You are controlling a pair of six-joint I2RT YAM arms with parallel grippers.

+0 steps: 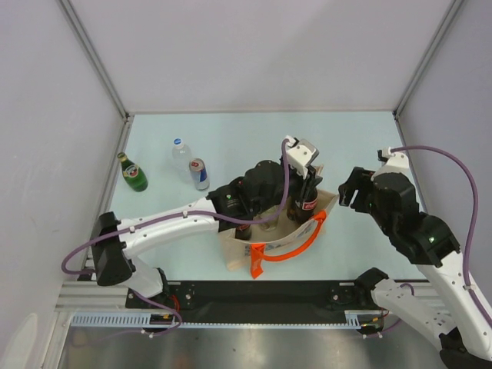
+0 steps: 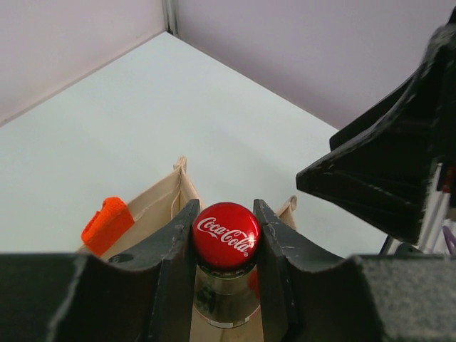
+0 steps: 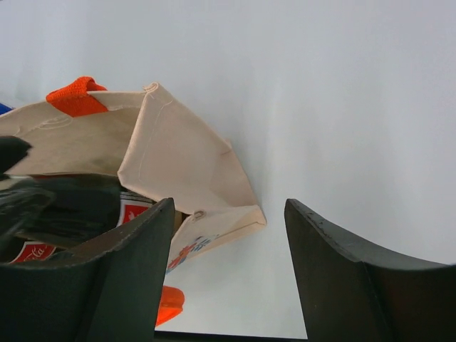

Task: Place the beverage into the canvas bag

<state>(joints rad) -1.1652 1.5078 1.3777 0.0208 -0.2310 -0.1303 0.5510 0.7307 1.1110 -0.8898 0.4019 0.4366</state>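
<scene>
Handle, orange (image 1: 296,238), drapes the canvas bag (image 1: 269,240) at its 6 o'clock side. My left claw (image 2: 226,214) clamps the cola bottle (image 2: 226,235) under its red cap, bottle upright in the bag. My right claw (image 3: 228,206) is wide and empty at the bag's 3 o'clock, apart from it. Far, at 10 o'clock: can (image 1: 199,174), clear bottle (image 1: 181,154), green bottle (image 1: 132,171).
</scene>
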